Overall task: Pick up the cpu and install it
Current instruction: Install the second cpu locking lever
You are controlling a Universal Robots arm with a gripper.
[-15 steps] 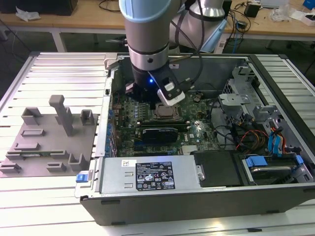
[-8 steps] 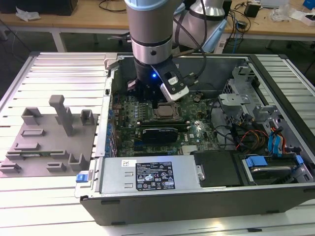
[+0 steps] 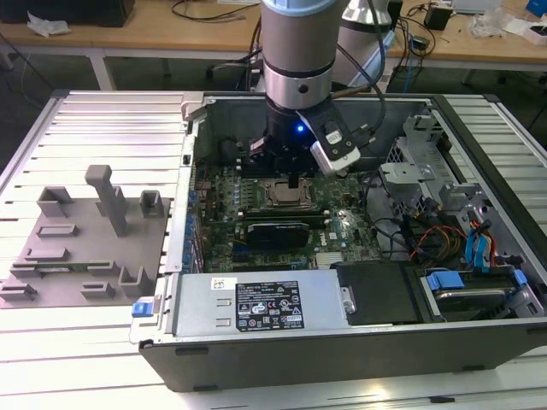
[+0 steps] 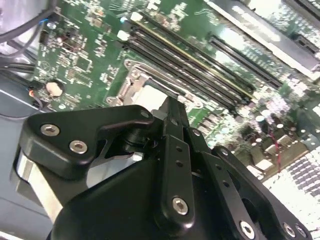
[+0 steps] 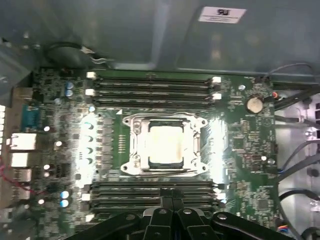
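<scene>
I see the cpu (image 5: pixel 161 145) lying flat in the socket (image 5: pixel 131 146) at the middle of the board (image 5: pixel 240 145), memory slots (image 5: pixel 152 86) on two sides of it, so it looks already seated rather than waiting to be picked. I judge it light, stiff and thin, with a smooth metal top that would slip under a careless pinch and an underside that would not forgive a tilt or a scrape; I would take it only by two opposite edges, level. My gripper (image 5: pixel 172 212) hangs just above the socket, over the slots on one side of it and clear of the chip, holding nothing, its fingers (image 5: pixel 165 220) drawn together into a narrow stance. In the exterior view the gripper (image 3: pixel 295 179) sits directly over the socket inside the open case (image 3: pixel 359 350).
</scene>
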